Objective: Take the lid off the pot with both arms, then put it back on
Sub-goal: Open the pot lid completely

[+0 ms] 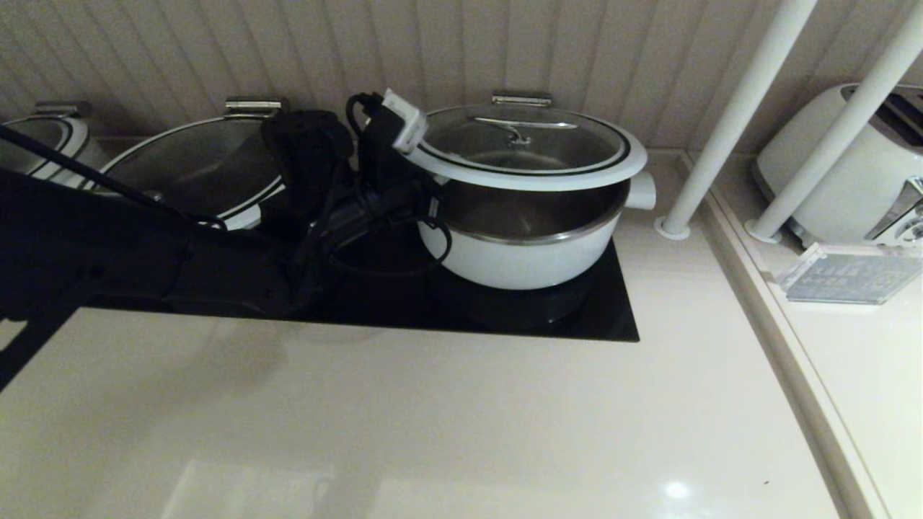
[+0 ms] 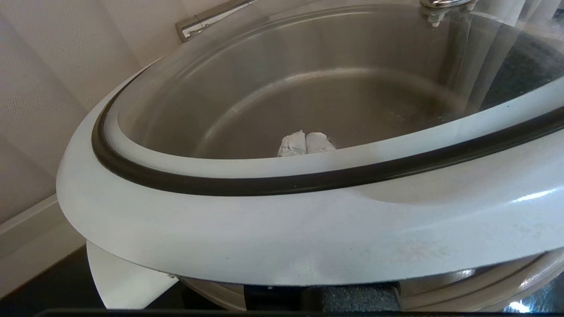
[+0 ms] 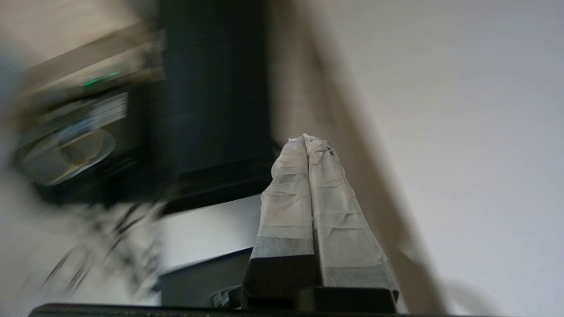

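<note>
A white pot (image 1: pixel 519 252) stands on the black cooktop (image 1: pixel 606 317). Its glass lid (image 1: pixel 526 148) with a white rim and a metal handle (image 1: pixel 513 130) is raised above the pot, with a gap showing along the front and left. My left arm reaches in from the left to the lid's left edge. In the left wrist view the left gripper (image 2: pixel 304 143) is shut, its taped fingertips together beneath the lid rim (image 2: pixel 282 229) and seen through the glass. My right gripper (image 3: pixel 308 143) is shut and empty, out of the head view, away from the pot.
A wok with a glass lid (image 1: pixel 195 166) stands left of the pot behind my left arm, and another pot (image 1: pixel 43 140) at far left. Two white poles (image 1: pixel 728 122) rise at the right. A toaster (image 1: pixel 844 166) and a clear sign holder (image 1: pixel 851 274) sit on the right counter.
</note>
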You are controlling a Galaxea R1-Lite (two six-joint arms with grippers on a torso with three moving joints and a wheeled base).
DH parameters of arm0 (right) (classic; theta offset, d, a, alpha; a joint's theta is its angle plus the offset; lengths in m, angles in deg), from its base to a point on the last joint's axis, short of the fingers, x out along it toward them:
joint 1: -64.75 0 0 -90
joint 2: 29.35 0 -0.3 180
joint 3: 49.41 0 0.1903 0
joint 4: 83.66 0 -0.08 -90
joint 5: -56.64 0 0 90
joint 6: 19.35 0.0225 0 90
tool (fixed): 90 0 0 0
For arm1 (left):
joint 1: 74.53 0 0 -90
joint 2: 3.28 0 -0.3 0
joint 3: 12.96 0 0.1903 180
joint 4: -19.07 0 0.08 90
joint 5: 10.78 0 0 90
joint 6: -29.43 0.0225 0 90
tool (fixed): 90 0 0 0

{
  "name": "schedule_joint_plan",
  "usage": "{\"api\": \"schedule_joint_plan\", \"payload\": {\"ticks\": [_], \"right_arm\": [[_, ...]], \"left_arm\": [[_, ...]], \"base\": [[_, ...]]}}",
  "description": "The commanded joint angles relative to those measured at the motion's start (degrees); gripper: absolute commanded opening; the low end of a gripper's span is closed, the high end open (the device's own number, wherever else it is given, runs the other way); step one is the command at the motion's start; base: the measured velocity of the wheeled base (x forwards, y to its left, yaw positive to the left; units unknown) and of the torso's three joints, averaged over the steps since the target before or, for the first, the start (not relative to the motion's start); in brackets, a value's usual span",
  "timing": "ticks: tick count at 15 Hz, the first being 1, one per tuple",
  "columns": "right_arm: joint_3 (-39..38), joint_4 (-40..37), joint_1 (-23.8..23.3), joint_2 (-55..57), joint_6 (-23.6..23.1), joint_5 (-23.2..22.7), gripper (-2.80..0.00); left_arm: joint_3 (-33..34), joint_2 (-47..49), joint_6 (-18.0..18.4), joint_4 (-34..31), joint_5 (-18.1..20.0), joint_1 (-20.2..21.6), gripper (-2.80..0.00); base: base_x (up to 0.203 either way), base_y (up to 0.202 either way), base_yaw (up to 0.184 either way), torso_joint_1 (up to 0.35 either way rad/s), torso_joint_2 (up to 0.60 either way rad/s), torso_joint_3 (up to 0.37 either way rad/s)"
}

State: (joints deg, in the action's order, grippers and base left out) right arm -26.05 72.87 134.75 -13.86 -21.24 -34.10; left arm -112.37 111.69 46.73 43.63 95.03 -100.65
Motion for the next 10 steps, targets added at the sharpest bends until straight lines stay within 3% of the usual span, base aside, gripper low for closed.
{"api": "schedule_joint_plan", "payload": {"ticks": [1, 3, 5, 7, 10], "right_arm": [[0.0, 0.01, -16.47, -0.16, -0.04, -0.05, -2.8], [0.0, 0.01, -42.0, -0.83, -0.04, -0.05, -2.8], [0.0, 0.01, -59.4, -2.78, -0.04, -0.05, -2.8], [0.0, 0.01, -68.18, -8.79, -0.04, -0.05, -2.8], [0.0, 0.01, -69.3, -15.49, 0.22, -0.05, -2.8]], "left_arm": [[0.11, -0.22, 0.1, 0.32, 0.1, -0.03, -2.8], [0.02, -0.18, 0.1, 0.32, 0.1, -0.01, -2.8], [0.02, -0.18, 0.04, 0.32, 0.1, -0.07, -2.8], [0.02, -0.43, 0.1, 0.32, 0.1, -0.07, -2.8], [0.02, -0.45, 0.1, 0.32, 0.1, -0.07, -2.8]], "base": [[0.0, 0.0, 0.0, 0.0, 0.0, 0.0], [0.0, 0.0, 0.0, 0.0, 0.0, 0.0], [0.0, 0.0, 0.0, 0.0, 0.0, 0.0], [0.0, 0.0, 0.0, 0.0, 0.0, 0.0], [0.0, 0.0, 0.0, 0.0, 0.0, 0.0]]}}
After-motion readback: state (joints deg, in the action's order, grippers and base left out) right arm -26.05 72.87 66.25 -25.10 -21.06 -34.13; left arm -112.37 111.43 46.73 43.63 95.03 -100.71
